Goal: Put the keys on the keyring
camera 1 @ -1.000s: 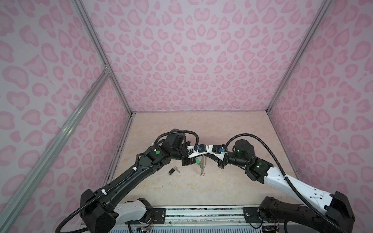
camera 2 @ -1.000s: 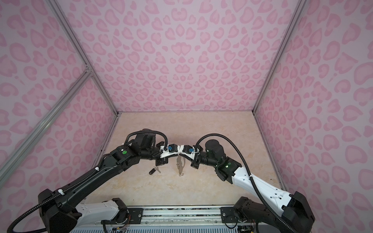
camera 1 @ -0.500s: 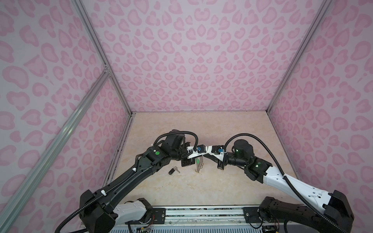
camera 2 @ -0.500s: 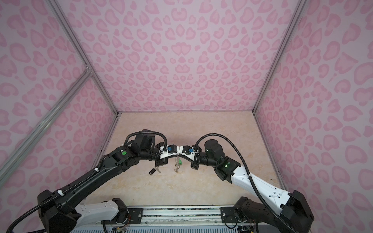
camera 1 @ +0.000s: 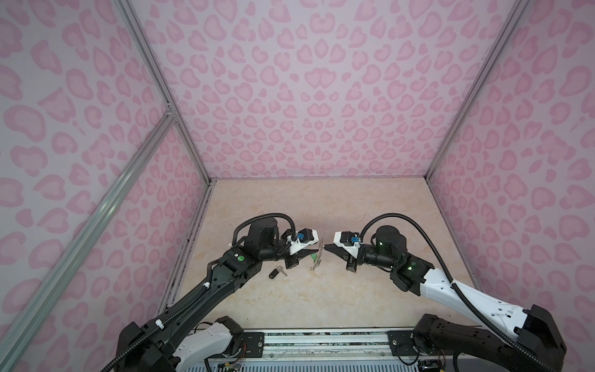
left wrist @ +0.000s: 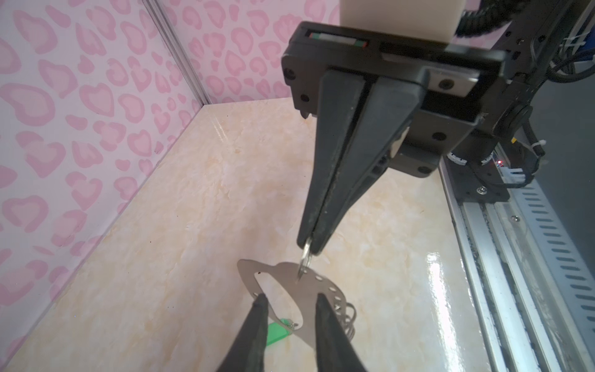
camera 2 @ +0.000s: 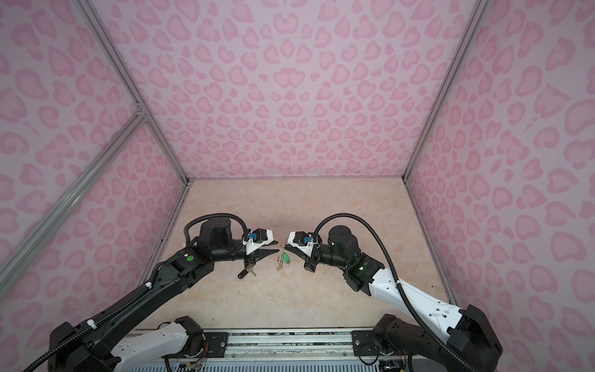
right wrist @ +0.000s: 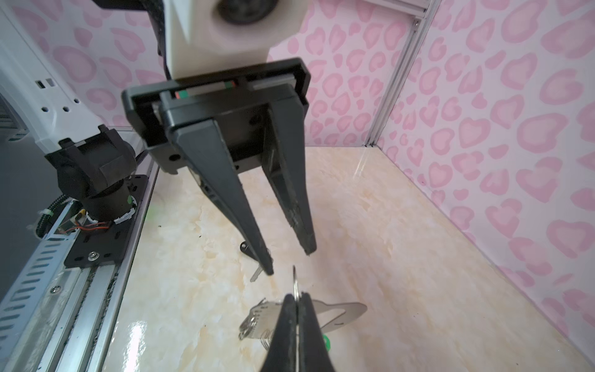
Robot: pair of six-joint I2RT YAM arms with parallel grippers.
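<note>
The keyring (camera 1: 317,257) (camera 2: 280,262), a flat grey plate (left wrist: 306,286) (right wrist: 341,314) with an oval cutout, hangs above the table. My right gripper (camera 1: 325,247) (camera 2: 285,246) (right wrist: 297,301) is shut on a wire ring (left wrist: 306,254) at its edge. A green tag (camera 1: 313,256) (camera 2: 285,257) (left wrist: 277,333) dangles against the plate; its key blade is hidden. My left gripper (camera 1: 314,252) (camera 2: 277,250) (left wrist: 291,298) is open just left of the plate, holding nothing. The black-tagged key (camera 1: 277,273) (camera 2: 244,273) (right wrist: 256,275) lies on the table under the left arm.
The marble-look table (camera 1: 322,209) is boxed in by pink patterned walls on three sides. A metal rail (camera 1: 322,341) with both arm bases runs along the front edge.
The left gripper has opened and drawn back to the left. The two grippers, which met in the middle, now stand apart. The keyring hangs from the right gripper alone.
</note>
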